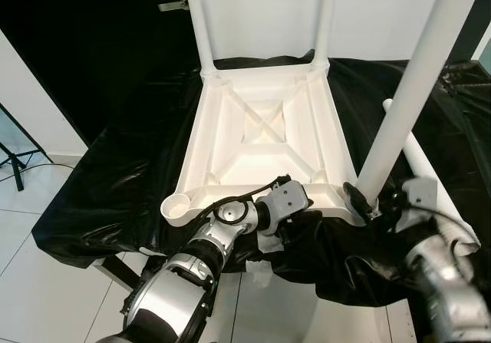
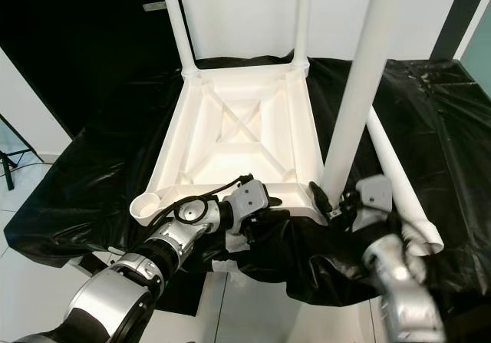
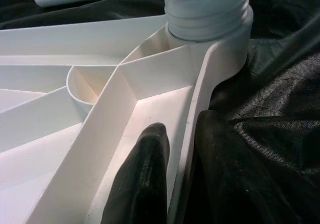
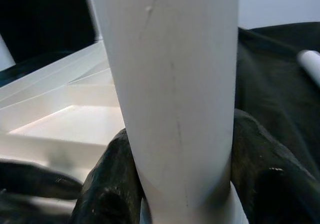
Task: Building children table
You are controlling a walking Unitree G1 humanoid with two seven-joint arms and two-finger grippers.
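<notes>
A white plastic table (image 1: 196, 128) lies upside down on a black cloth. Two white legs (image 1: 201, 21) (image 1: 326, 21) stand in its far corner sockets. A third leg (image 1: 406, 90) stands tilted at the near right corner, and my right gripper (image 1: 364, 201) is shut on it just above its base; the right wrist view shows a finger (image 4: 110, 174) on either side of the leg (image 4: 170, 83). My left gripper (image 3: 182, 134) is shut on the table's near rim (image 3: 195, 98), one finger (image 3: 145, 164) inside and one outside. The near left socket (image 1: 178, 203) is empty.
Another white leg (image 2: 395, 174) lies loose on the cloth to the right of the table. The black cloth (image 1: 115, 182) hangs over the front and left edges of its support. White floor tiles (image 1: 46, 281) and a tripod foot (image 1: 15, 163) lie to the left.
</notes>
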